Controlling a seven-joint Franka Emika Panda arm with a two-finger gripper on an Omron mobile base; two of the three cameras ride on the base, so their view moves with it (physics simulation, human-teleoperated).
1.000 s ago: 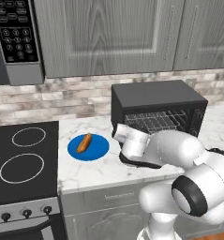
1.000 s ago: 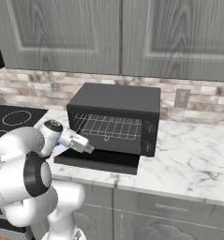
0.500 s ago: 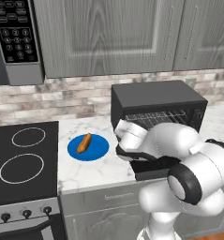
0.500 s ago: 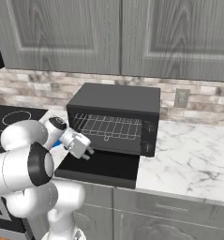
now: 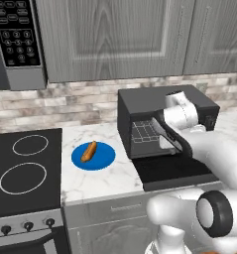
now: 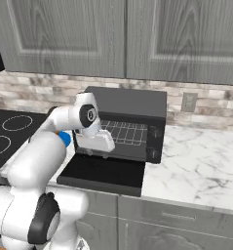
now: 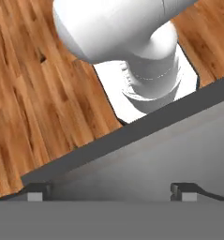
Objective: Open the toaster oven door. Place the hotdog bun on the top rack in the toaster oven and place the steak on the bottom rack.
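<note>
The black toaster oven (image 5: 162,101) (image 6: 130,102) stands on the counter. Its door (image 5: 172,171) (image 6: 103,173) lies folded down flat in front of it. A silver wire rack (image 6: 130,133) (image 5: 144,131) shows inside; I cannot tell whether it is the top rack or the bottom rack. The orange-tan hotdog bun (image 5: 88,151) lies on a blue plate (image 5: 102,159) left of the oven. My gripper (image 7: 109,191) (image 6: 97,142) hangs just in front of the oven's mouth, above the door, open and empty. The steak is out of view.
A black cooktop (image 5: 21,168) sits left of the plate, with a microwave (image 5: 16,39) above it. Grey wall cabinets (image 6: 127,34) hang over the oven. Marble counter (image 6: 201,156) stretches to the oven's right. Wooden floor (image 7: 33,103) lies below the hand.
My arm has swung up and to the right, from the oven's lower left corner to the front of its mouth. The door has dropped from partly open to flat, and the bun has not moved.
</note>
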